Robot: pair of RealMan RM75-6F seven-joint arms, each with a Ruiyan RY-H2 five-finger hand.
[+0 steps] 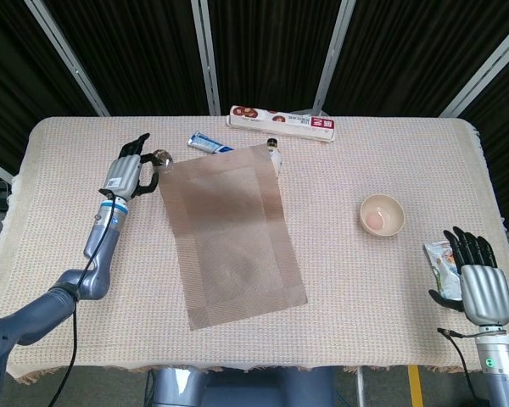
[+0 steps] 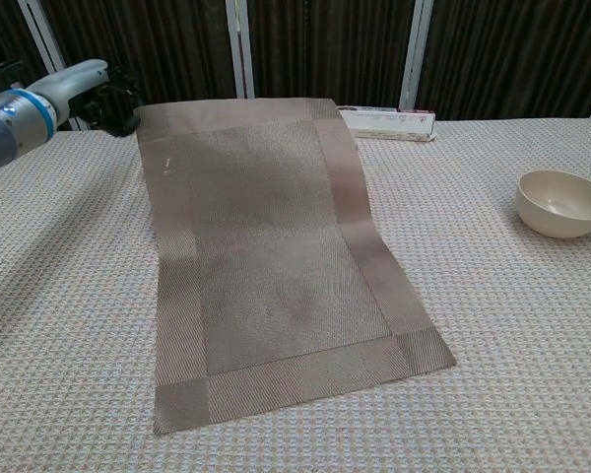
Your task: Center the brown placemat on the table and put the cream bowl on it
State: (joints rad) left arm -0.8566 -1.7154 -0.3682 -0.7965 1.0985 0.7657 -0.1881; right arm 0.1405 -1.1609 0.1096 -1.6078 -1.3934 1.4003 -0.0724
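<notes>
The brown placemat [image 1: 231, 237] is unfolded full length, lying lengthwise left of the table's middle. Its far end is raised off the cloth and its near end lies flat [image 2: 276, 296]. My left hand [image 1: 129, 174] is open beside the mat's far-left corner, with dark fingers at the mat's edge [image 2: 113, 103]. The cream bowl [image 1: 382, 214] stands upright on the right side, apart from the mat [image 2: 563, 202]. My right hand [image 1: 479, 284] hangs at the right front edge with its fingers spread and nothing in them.
The raised mat covers most of a toothpaste tube [image 1: 205, 142], a spoon [image 1: 161, 157] and an orange bottle whose cap [image 1: 272, 144] peeks out. A long red-and-white box [image 1: 282, 123] lies at the back. A snack packet [image 1: 441, 259] lies by my right hand.
</notes>
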